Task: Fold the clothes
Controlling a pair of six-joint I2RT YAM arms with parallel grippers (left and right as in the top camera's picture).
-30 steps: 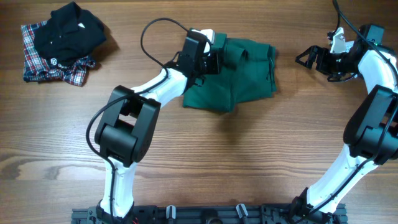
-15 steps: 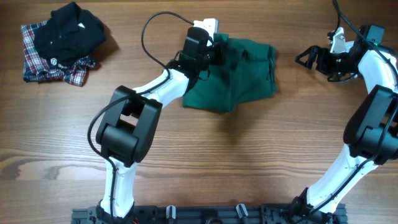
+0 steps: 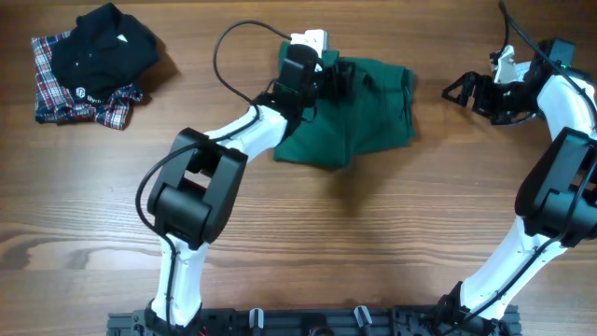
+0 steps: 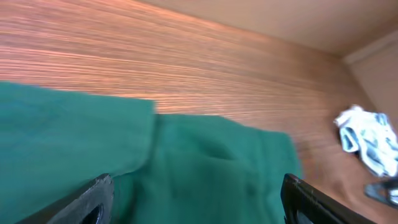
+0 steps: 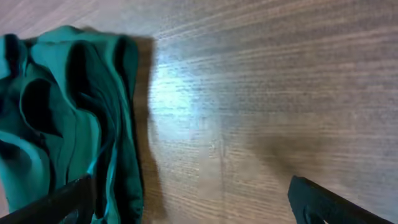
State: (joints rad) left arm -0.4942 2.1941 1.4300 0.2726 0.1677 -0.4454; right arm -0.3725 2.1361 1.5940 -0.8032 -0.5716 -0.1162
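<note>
Wood-grain table [image 3: 373,233] fills every view, and two arms reach over it. One green garment [image 3: 368,117] lies at the upper middle of the table, bunched into a rough rectangle with several loose folds along its right edge. One black shirt [image 3: 103,47] sits on top of one plaid shirt [image 3: 56,101] in the far left corner, well apart from the garment. One small pale cloth [image 4: 370,140] shows in the left wrist view, beyond the garment, and partly in the overhead view, behind the right gripper.

The left gripper [image 4: 199,205] is over the garment's upper left part, its two fingers spread wide and gripping nothing. The right gripper [image 5: 193,205] hangs beside the garment's right edge, over bare wood, likewise fully spread and empty.
</note>
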